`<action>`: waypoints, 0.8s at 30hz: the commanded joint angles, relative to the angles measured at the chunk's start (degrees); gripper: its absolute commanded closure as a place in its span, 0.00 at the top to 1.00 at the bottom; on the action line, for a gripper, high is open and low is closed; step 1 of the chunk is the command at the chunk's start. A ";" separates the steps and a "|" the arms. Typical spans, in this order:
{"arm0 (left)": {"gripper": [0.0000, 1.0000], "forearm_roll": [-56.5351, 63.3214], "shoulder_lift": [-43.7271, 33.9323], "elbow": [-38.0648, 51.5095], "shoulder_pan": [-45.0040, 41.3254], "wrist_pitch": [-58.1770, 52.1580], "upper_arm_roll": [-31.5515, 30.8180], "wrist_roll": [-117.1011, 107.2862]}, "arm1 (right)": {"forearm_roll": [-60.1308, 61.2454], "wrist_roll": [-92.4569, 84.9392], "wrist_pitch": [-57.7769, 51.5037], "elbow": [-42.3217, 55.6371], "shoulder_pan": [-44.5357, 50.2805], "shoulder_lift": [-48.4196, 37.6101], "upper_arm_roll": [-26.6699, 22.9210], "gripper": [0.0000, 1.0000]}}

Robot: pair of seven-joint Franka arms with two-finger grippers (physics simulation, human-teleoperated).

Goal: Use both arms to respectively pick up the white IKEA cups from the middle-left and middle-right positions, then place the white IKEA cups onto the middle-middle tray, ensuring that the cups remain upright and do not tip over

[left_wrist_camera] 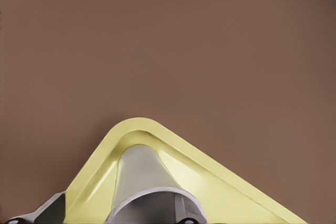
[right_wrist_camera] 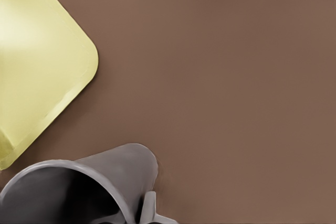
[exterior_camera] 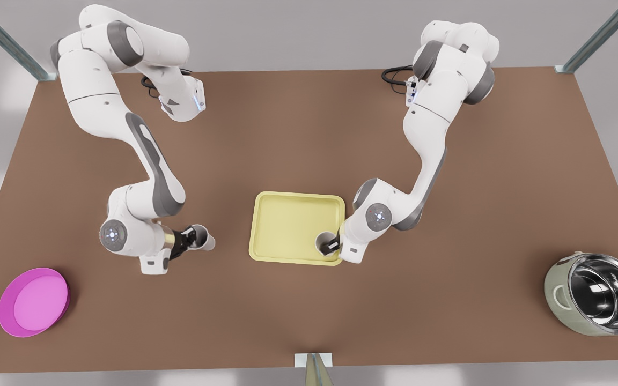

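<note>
1. Near edge of the brown tabletop: round magenta-pink dish at 8 o'clock, big steel-lined pot at 4 o'clock. Neither is touched.
2. Right end effector, on the arm at the front view's left, is clamped on one small plain white tapered cup. One finger lies against the cup wall.
3. That cup is at 9 o'clock of the tray, clear of it, over bare tabletop. In the front view it looks tilted, base toward the tray. Can't tell if it touches the tabletop.
4. Pale yellow rectangular shallow tray sits mid-tabletop.
5. Left end effector, on the arm at the front view's right, is open at the second white cup's rim, one finger inside it, not gripping it.
6. This cup is upright inside the tray, in the 4 o'clock corner, just beside the raised rim.
7. Both arm bases stand at the far edge, at 11 and 1 o'clock.
</note>
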 commanded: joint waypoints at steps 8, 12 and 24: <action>1.00 10.09 -14.27 8.08 8.20 -44.15 0.14 -4.37 | 3.12 23.00 1.85 9.98 13.27 6.87 -0.70 0.21; 1.00 17.39 -33.52 1.06 16.38 -51.29 4.53 63.84 | 0.31 33.11 5.89 11.56 19.07 9.69 -0.88 0.21; 1.00 10.62 -31.50 1.32 19.46 -49.61 4.62 64.03 | -2.59 36.54 13.10 6.73 19.95 11.62 -1.40 0.26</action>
